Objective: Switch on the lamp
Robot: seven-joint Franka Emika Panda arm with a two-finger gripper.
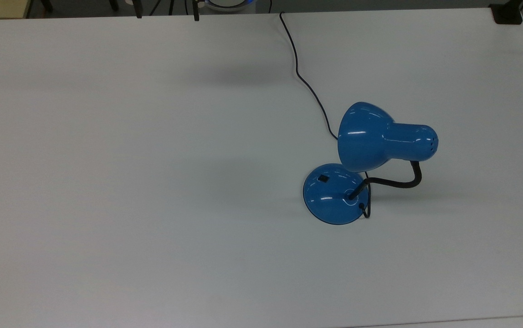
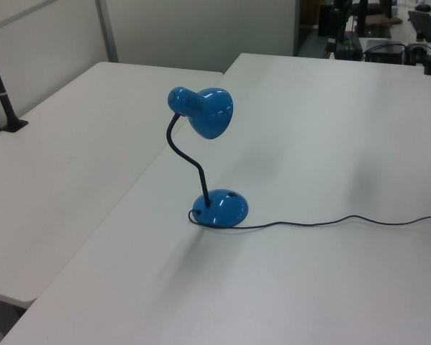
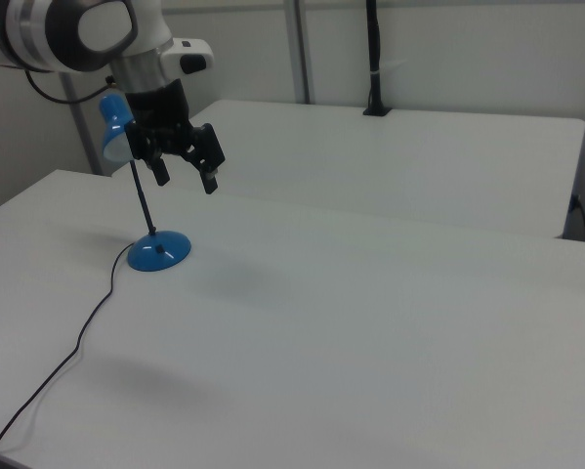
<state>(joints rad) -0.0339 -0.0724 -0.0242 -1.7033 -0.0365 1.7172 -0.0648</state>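
The blue desk lamp [image 1: 366, 159] stands upright on the white table [image 1: 152, 182], its black cord [image 1: 302, 73] trailing away. In the right view, the gripper [image 3: 185, 174] hangs in the air with fingers apart, just right of the lamp's shade.

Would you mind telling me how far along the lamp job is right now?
Nothing looks done yet: the lamp gives no glow on the table. In hand: the open claw hangs in the air, apart from the base. Left: come down and press the black switch.

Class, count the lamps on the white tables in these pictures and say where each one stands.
1. The blue lamp stands on the white table, toward the top view's right, its cord running to the table's far edge.
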